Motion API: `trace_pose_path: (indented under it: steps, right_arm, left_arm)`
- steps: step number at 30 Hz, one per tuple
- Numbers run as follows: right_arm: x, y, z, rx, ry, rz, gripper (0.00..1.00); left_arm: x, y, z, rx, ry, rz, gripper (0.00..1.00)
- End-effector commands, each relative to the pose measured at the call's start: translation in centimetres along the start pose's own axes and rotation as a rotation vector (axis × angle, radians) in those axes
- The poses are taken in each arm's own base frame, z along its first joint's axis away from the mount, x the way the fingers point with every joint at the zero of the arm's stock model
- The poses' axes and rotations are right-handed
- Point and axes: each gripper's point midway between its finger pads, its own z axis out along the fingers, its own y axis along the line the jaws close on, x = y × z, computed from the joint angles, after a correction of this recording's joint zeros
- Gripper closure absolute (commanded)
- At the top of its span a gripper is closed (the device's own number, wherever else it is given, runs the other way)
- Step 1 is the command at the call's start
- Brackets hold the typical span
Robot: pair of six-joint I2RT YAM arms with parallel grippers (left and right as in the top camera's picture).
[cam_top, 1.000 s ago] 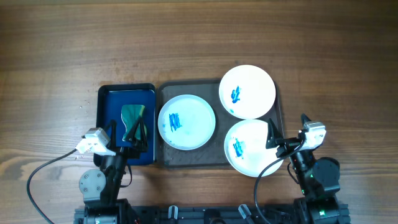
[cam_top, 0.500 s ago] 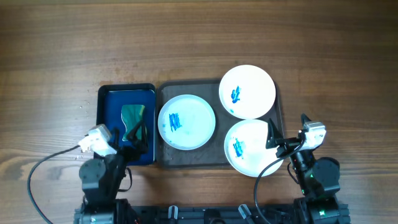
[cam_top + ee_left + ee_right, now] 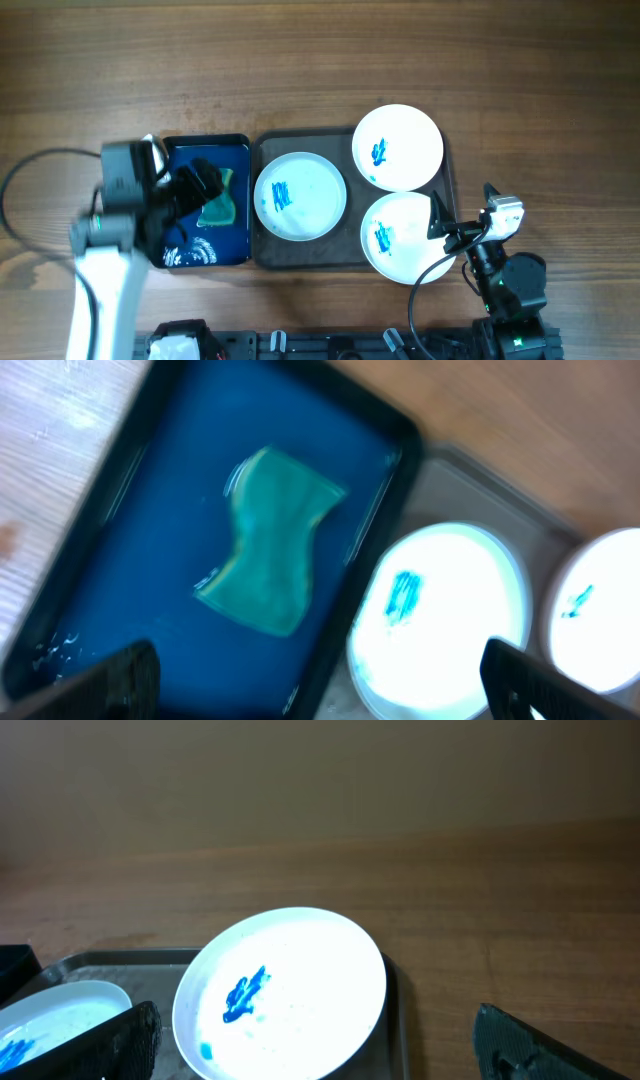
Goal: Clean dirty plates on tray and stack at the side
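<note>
My overhead camera looks straight down on the whole table (image 3: 500, 60); both wrist cameras sit nearer, sharing the leftmost plate (image 3: 300, 196).

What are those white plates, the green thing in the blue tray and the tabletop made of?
The plates look like glazed ceramic or hard plastic: smooth, bright, glossy. The green sponge seems soft foam or cloth: wavy, limp outline. The table shows brown wood grain, matte; solid or laminate, I cannot tell.
</note>
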Motion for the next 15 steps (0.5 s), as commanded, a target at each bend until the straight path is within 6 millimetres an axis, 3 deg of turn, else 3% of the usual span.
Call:
trace_pose_path:
  steps: [1, 4, 8, 12, 15]
  right_arm:
    - [-0.1, -0.5, 0.0, 0.023, -0.005, -0.010, 0.00]
    - [-0.1, -0.5, 0.0, 0.023, -0.005, -0.011, 0.00]
    - [-0.1, -0.5, 0.0, 0.023, -0.005, -0.010, 0.00]
    - [-0.1, -0.5, 0.0, 0.023, -0.005, -0.011, 0.00]
    - [-0.1, -0.5, 0.0, 0.023, -0.005, -0.010, 0.00]
  left_arm:
    - [-2.3, 1.8, 1.0, -0.196, 0.066, 0.019, 0.00]
    - [-2.7, 2.7, 2.8, -0.264, 0.104, 0.021, 0.00]
    - [-3.6, 2.2, 4.5, -0.244, 0.104, 0.072, 0.00]
    - [-4.4, -2.2, 5.3, -0.004, 0.093, 0.226, 0.00]
    - [-4.7, -3.1, 5.3, 0.044, 0.080, 0.246, 0.00]
